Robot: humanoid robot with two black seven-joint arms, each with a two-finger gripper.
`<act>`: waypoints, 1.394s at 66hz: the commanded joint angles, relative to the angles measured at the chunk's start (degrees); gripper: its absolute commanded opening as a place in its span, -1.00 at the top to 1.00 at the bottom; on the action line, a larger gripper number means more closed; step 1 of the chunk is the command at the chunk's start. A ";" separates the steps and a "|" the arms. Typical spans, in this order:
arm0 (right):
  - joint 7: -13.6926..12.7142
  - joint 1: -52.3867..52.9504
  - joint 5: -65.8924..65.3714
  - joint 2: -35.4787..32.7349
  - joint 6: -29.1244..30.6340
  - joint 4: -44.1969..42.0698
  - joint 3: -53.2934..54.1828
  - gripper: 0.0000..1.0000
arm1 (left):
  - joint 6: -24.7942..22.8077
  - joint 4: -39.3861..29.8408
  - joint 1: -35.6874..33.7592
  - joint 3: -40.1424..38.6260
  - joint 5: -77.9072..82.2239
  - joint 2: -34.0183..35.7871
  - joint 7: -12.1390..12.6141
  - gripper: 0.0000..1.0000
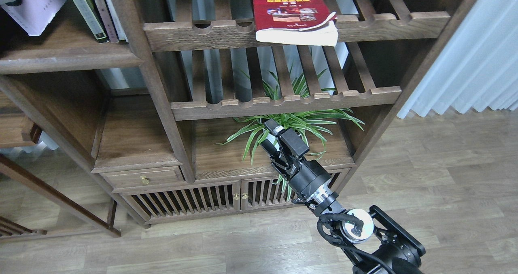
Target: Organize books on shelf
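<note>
A thick red paperback (292, 13) lies flat on the upper slatted rack (299, 33), its page block overhanging the rack's notched front rail. It looks weighty yet floppy, its cover curling; the overhanging front edge seems the best place to take hold. The right gripper (279, 133) hangs below by a leafy plant (295, 122), fingers fully open, holding nothing.

books on solid shelf (60, 57): 4 | red book (293, 15): 1 | plant (291, 124): 1
</note>
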 commanded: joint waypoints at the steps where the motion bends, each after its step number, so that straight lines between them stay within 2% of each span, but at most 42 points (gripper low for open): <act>1: -0.04 0.00 0.08 0.00 0.00 -0.23 -0.02 -0.97 | -0.02 1.03 -1.97 2.56 2.67 -0.05 -0.07 1.00; 23: 0.05 0.00 0.17 0.00 0.18 -0.23 -0.02 -0.97 | -0.38 2.96 -6.81 9.23 3.90 0.48 -0.24 1.00; 39: 0.05 0.00 0.17 0.00 0.18 -0.23 0.07 -0.97 | -2.83 3.05 -8.65 14.16 3.81 1.80 0.63 0.89; 42: 0.05 0.00 0.17 0.00 0.18 -0.32 0.07 -0.97 | -3.54 3.05 -9.09 14.77 3.81 2.15 1.07 0.82; 43: 0.05 0.00 0.17 0.00 0.18 -0.32 0.15 -0.97 | -3.71 2.96 -9.27 15.30 3.81 2.32 1.94 0.57; 44: 0.05 0.00 0.17 0.00 0.18 -0.32 0.15 -0.97 | -3.72 3.05 -9.27 15.48 3.81 2.33 2.21 0.53; 49: 0.05 -0.09 0.17 0.00 0.18 -0.32 0.15 -0.97 | -3.98 2.88 -9.36 15.74 3.81 2.50 3.44 0.48; 54: 0.05 -0.18 0.17 0.00 0.18 -0.32 0.15 -0.97 | -4.15 2.88 -9.71 15.83 3.81 2.94 3.53 0.41; 59: 0.05 -0.26 0.17 0.00 0.18 -0.32 0.15 -0.97 | -4.16 2.96 -10.50 16.53 3.90 3.03 3.53 0.15; 70: 0.05 -0.35 0.17 0.00 0.18 -0.23 0.24 -0.97 | -4.15 2.96 -12.78 16.71 3.90 2.85 3.45 -0.22; 92: 0.05 -0.44 0.17 0.00 0.18 -0.41 0.24 -0.97 | -3.63 2.96 -16.65 14.86 -1.00 0.58 2.22 -0.43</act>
